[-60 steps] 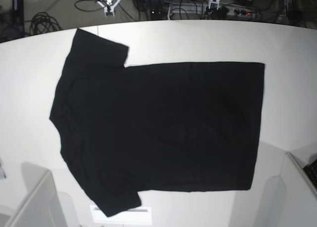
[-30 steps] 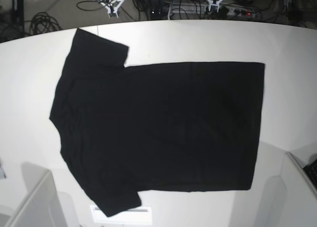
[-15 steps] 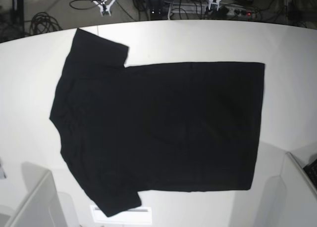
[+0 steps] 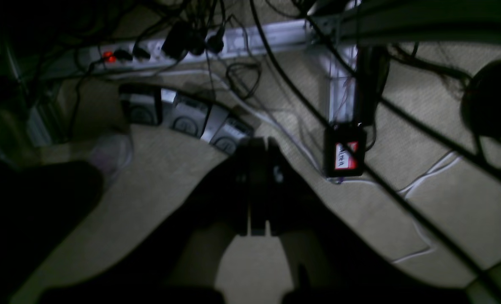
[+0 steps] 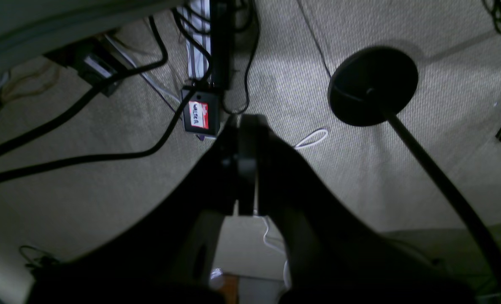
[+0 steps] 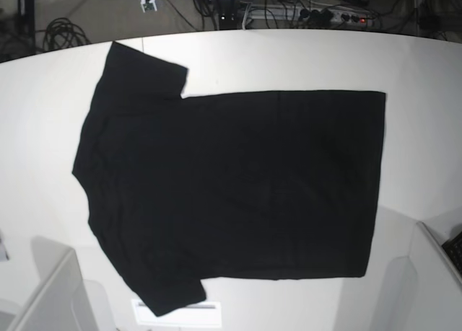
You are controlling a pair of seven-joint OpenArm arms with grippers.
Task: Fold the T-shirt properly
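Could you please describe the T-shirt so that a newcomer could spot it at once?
Look at the large white table filling the base view. Spread flat across its middle lies the T-shirt, sleeves toward the left. It is the only cloth there, plain black against the white surface.

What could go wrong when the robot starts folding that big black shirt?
1. The T-shirt is plain black, so its seams and edges are hard to see; a grab might miss the hem or a sleeve.
2. Both the left gripper and the right gripper are shut, off the table and above floor cables. They must open first, or they may just push and wrinkle the cloth.
3. The lower sleeve lies near the table's front edge and might slide off.
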